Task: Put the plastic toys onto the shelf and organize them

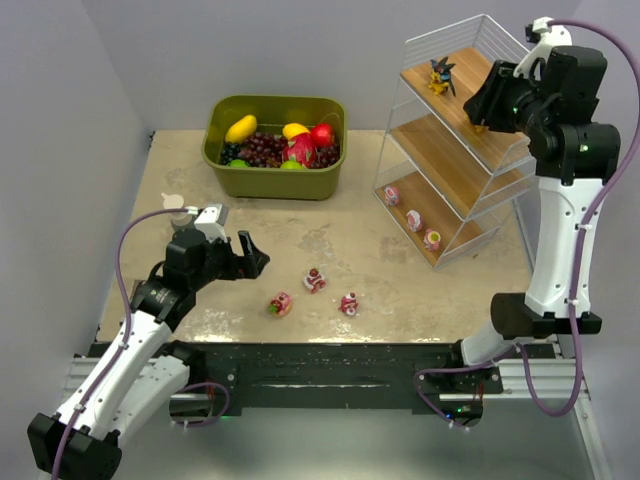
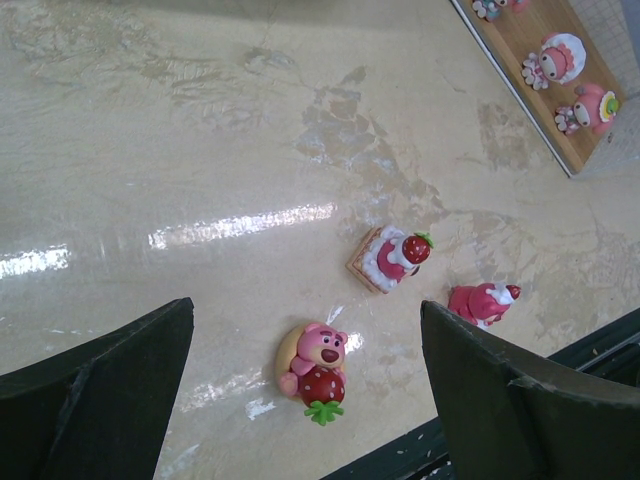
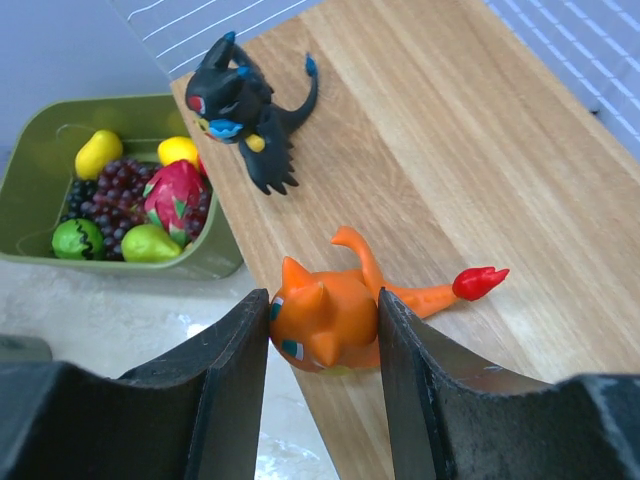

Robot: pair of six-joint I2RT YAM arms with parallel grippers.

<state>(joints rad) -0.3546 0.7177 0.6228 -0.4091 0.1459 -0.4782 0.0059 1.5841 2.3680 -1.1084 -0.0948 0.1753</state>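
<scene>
Claw on right (image 3: 322, 302) is pinching orange toy (image 3: 322, 328) at shelf (image 3: 480, 150) edge, maybe risking a slide off the slant; left claw's (image 2: 308, 308) gaping wide.

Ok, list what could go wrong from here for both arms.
1. The right gripper holds the orange plastic creature with a flame-tipped tail at the very edge of the slanted light-wood top tier; released there, it may slide or tip off.
2. Backing out, that gripper could knock the black spiky plastic creature nearby.
3. The open left gripper hovers above the pink bear figurine hugging a strawberry; the strawberry-topped cake figurine sits close and could get nudged.
</scene>
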